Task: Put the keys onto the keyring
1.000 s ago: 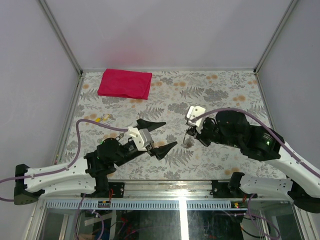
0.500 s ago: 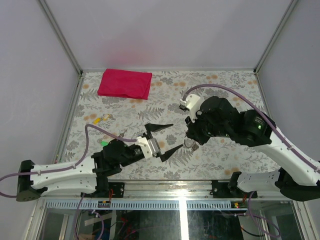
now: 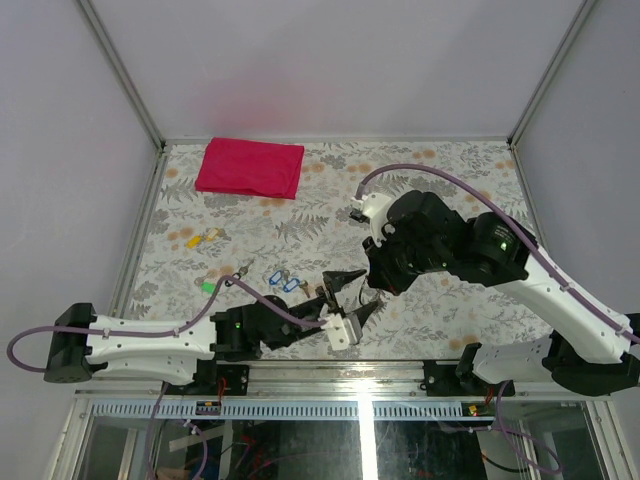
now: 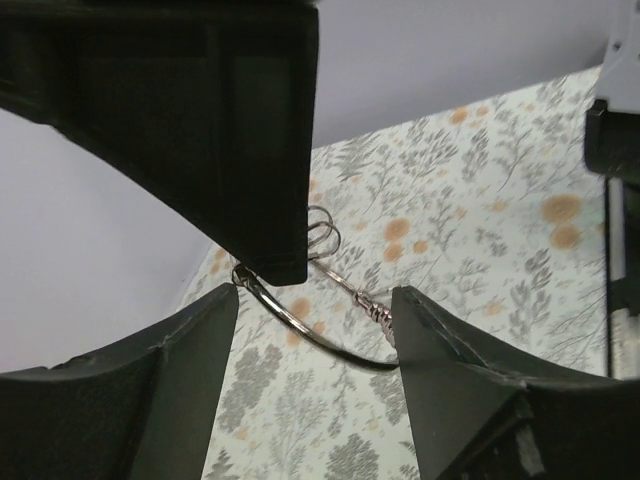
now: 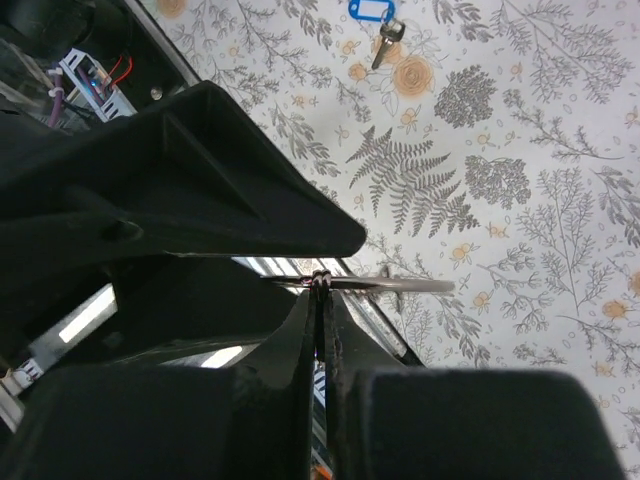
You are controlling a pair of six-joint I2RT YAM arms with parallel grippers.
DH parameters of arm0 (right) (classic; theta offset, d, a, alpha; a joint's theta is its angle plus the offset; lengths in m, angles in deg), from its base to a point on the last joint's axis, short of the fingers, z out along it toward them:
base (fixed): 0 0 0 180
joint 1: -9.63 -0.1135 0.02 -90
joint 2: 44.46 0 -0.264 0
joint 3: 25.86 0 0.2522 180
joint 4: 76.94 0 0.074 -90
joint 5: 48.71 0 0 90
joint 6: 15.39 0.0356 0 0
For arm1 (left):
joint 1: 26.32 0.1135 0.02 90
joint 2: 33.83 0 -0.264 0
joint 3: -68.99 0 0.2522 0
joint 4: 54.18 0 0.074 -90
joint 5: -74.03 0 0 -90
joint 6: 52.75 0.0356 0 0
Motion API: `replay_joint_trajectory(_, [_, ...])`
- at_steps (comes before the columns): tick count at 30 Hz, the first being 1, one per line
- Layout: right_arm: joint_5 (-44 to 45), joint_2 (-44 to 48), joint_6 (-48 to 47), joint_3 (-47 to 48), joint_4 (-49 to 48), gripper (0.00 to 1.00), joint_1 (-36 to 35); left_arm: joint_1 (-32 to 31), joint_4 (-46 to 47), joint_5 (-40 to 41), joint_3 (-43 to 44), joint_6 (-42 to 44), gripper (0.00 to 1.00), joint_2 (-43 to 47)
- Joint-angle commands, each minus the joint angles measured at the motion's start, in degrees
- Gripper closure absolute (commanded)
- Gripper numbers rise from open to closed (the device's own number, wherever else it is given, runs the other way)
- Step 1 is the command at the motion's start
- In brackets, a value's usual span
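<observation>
While right jaws pinch it, keyring [image 5: 400,285] juts sideways; edge-on.

1. The keys [image 3: 282,281]: several small metal keys with plastic heads of different colours, two of them bright blue. The two blue ones lie flat and side by side on the table [image 3: 450,190], near its front edge and left of centre. None is on the ring.
2. The keyring [image 4: 300,322]: thin silver wire, a larger loop with smaller loops clustered at one end. It is held up off the table, its rim pinched in the closed right gripper [image 5: 321,296].
</observation>
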Motion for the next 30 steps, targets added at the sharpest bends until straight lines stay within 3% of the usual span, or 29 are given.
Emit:
replay_joint_trajectory(1, [-2.78,-0.43,1.57,2.18,1.07,1.0,0.02,-1.39,3.51,7.78,2.15,8.3,0.38,-2.04])
replay_joint_trajectory(17, [-6.67,-0.45,2.3,-1.17,1.41,1.0,0.02,-1.93,8.93,10.85,1.95,15.34,0.47,-3.77])
replay_joint_trajectory(27, [-7.41,-0.13,2.27,-2.05,0.93,0.98,0.07,-2.67,7.27,5.85,2.28,19.08,0.62,-3.75])
replay_joint_trajectory(30, [-7.27,0.14,2.39,-3.31,0.49,0.98,0.02,-3.04,6.34,4.93,2.69,19.48,0.74,-3.7])
